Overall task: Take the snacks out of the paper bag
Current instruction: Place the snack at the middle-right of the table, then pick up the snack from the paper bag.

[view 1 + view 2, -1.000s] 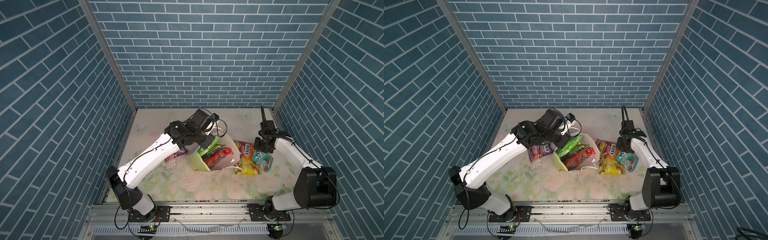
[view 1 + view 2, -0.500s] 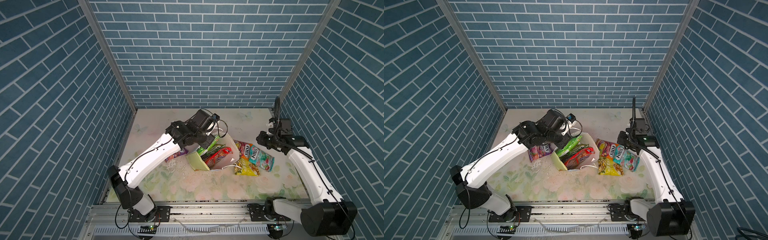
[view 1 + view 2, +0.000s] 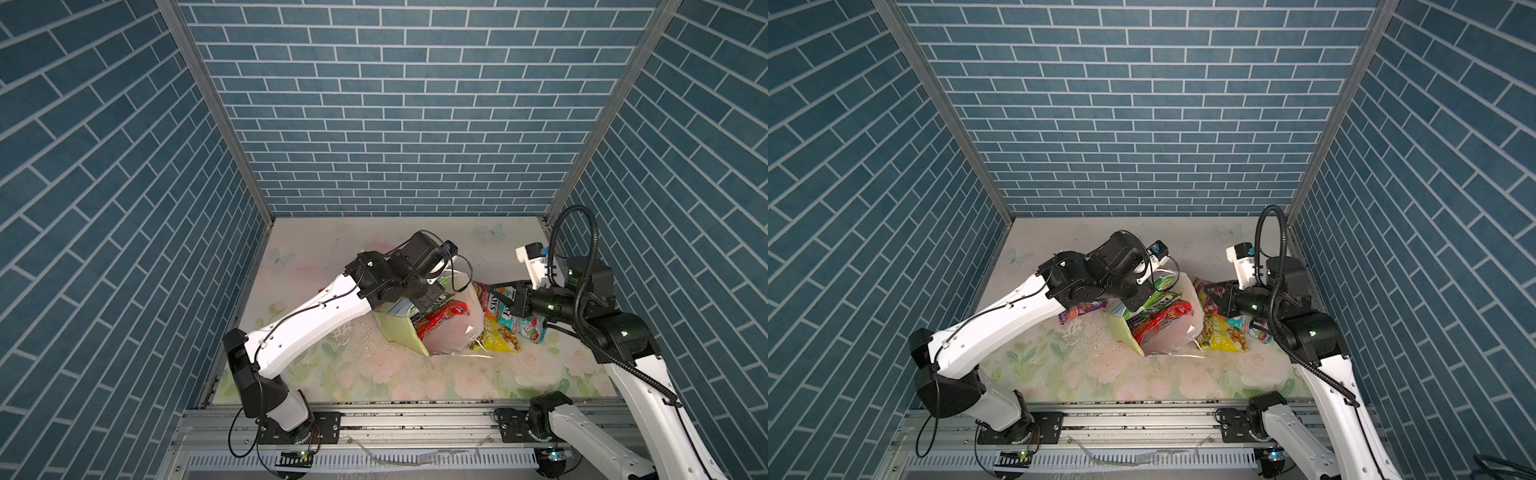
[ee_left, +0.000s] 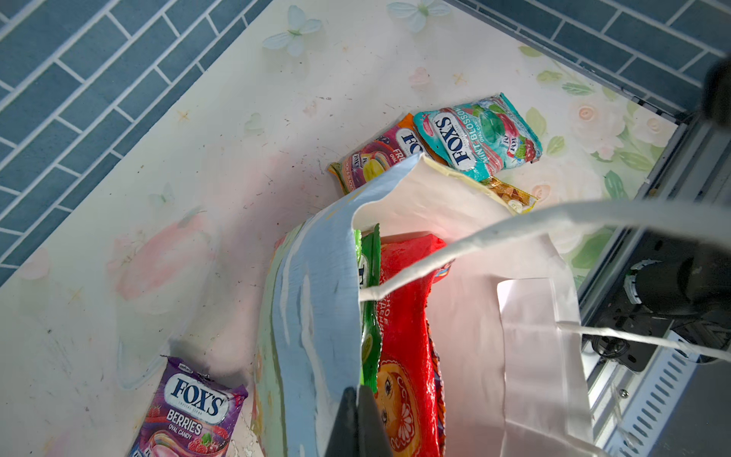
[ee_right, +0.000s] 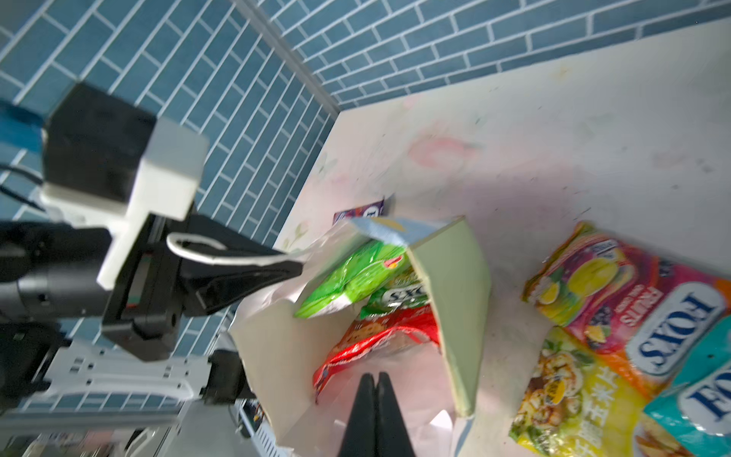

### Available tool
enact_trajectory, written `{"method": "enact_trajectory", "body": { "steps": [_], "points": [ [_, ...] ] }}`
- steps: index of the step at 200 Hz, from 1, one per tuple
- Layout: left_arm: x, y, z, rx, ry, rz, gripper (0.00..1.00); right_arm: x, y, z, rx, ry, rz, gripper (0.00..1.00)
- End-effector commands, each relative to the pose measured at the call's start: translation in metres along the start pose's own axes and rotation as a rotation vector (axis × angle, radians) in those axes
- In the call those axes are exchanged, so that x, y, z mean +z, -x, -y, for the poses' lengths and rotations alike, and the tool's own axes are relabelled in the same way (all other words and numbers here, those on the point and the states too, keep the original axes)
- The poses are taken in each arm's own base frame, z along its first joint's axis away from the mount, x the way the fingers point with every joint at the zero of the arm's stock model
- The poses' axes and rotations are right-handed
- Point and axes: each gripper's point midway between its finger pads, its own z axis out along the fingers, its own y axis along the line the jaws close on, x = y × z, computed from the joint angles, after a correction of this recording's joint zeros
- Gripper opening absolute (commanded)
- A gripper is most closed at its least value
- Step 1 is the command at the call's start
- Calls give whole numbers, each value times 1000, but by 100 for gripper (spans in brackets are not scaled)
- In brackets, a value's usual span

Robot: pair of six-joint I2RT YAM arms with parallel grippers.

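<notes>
- Paper bag sat tilted on worktop, mouth open.
- Left gripper was pinched together on the bag's printed wall at the rim; cord handle draped over it.
- Right gripper was closed, empty, above the bag's right edge.
- Red cookie bag and green packet were inside.
- Orange Fox's, teal Fox's and yellow packet lay beside the bag; purple Fox's lay on its opposite side.

The paper bag sat in the middle of the surface with its mouth open, and bare white wall showed beside the red packet inside. The left hand, clamped on its far-left wall, and a cord handle crossed the opening. An orange packet and a yellow packet crowded its right; the far part lay open.
</notes>
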Motion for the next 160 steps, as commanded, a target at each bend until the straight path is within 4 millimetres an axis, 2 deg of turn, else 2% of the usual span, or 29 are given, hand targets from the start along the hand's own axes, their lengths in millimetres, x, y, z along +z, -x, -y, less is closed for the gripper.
{"method": "enact_trajectory", "body": {
  "steps": [1,32,72,111,160],
  "points": [
    [2,9,11,10,-7,11,0,10,-28,-10,46,84,-91,4],
    [8,7,23,12,-7,-11,0,16,-58,-4,82,77,-176,4],
    [11,4,28,-12,-8,-20,0,25,-74,7,121,35,-221,3],
    [11,0,30,-32,-13,-33,0,35,-76,17,156,-4,-222,3],
    [11,1,36,-34,-40,-37,0,42,-55,14,189,5,-130,5]
  ]
}}
